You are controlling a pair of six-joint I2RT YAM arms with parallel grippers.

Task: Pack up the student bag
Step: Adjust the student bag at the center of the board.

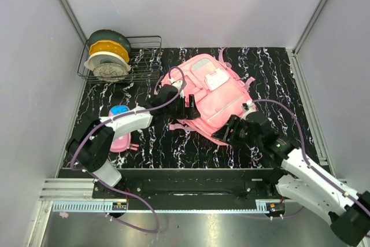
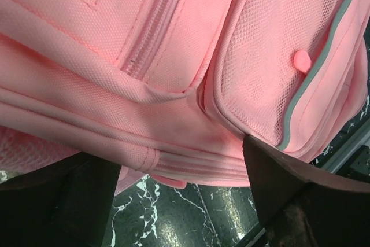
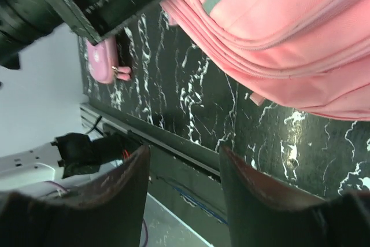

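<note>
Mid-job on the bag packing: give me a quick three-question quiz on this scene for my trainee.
1. True or false: the student bag lies flat on the table with its front pockets facing up.
2. Which thing lies on the table beside the bag, on the left arm's side? A) the pink-and-blue pencil case B) a water bottle C) a notebook
3. Short answer: does the left gripper or the right gripper hold the bag?
Key: 1 true; 2 A; 3 neither, both are open at the bag's edges.
</note>
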